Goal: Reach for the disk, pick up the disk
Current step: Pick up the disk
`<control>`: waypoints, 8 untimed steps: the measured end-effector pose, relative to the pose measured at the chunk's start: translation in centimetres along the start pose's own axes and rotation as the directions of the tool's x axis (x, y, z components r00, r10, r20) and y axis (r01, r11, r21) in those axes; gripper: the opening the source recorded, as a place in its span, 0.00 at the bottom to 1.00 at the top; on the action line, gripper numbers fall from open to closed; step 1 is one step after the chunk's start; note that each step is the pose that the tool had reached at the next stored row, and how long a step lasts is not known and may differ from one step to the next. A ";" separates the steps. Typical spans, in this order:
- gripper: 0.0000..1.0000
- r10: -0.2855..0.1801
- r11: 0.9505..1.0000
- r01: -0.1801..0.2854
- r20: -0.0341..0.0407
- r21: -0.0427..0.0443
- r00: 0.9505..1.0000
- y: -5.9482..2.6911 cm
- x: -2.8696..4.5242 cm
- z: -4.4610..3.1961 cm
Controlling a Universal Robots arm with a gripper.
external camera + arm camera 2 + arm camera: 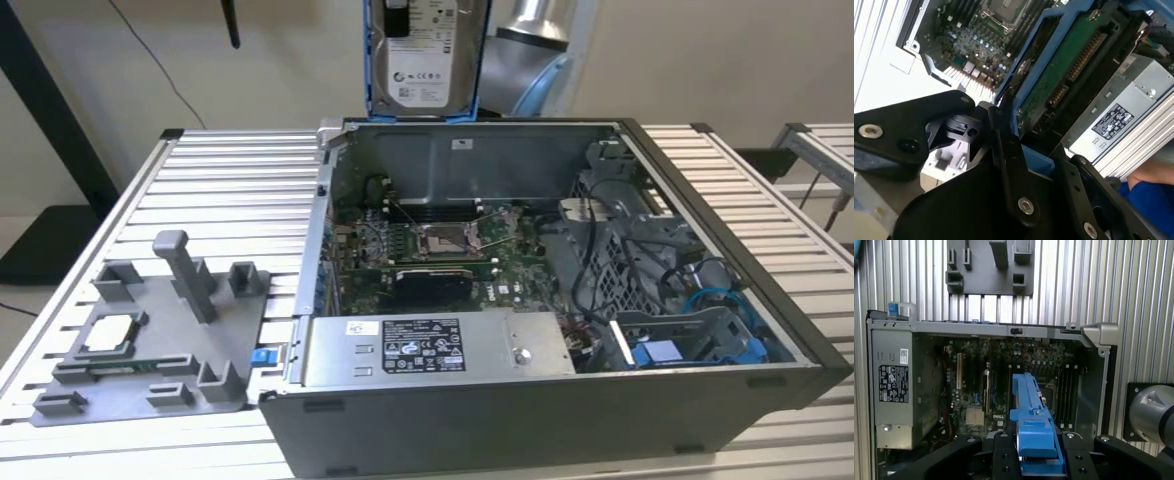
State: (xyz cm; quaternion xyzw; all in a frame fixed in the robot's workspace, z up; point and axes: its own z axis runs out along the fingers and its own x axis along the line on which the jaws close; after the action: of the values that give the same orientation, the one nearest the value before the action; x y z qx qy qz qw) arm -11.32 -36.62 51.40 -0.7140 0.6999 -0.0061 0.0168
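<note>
Inside, the open computer case held a motherboard and power supply; above it, the gripper clamped the blue-framed, white-labelled silver disk.

Upright disk w/ blue frame, mid-air

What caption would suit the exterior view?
The disk, held upright above an open computer case on a slatted table.

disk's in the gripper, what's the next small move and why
Probably a short lift straight up: the gripper is shut on the disk, which hangs close over the far edge of the open computer case, so more clearance seems wise.
</note>
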 end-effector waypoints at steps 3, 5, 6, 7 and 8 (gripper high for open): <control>0.00 0.000 1.000 0.000 0.000 0.000 1.000 -0.83 0.02 0.03; 0.00 0.000 1.000 0.000 0.000 -0.001 1.000 -1.39 0.03 0.04; 0.00 0.000 1.000 0.000 0.000 -0.001 1.000 -1.69 0.04 0.05; 0.00 0.000 1.000 0.000 0.000 -0.001 1.000 -1.96 0.05 0.06; 0.00 0.000 1.000 0.000 0.000 -0.001 1.000 -2.25 0.06 0.07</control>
State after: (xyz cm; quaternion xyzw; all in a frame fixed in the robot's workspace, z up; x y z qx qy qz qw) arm -9.07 -36.63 51.40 -0.7140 0.6999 -0.0056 0.0164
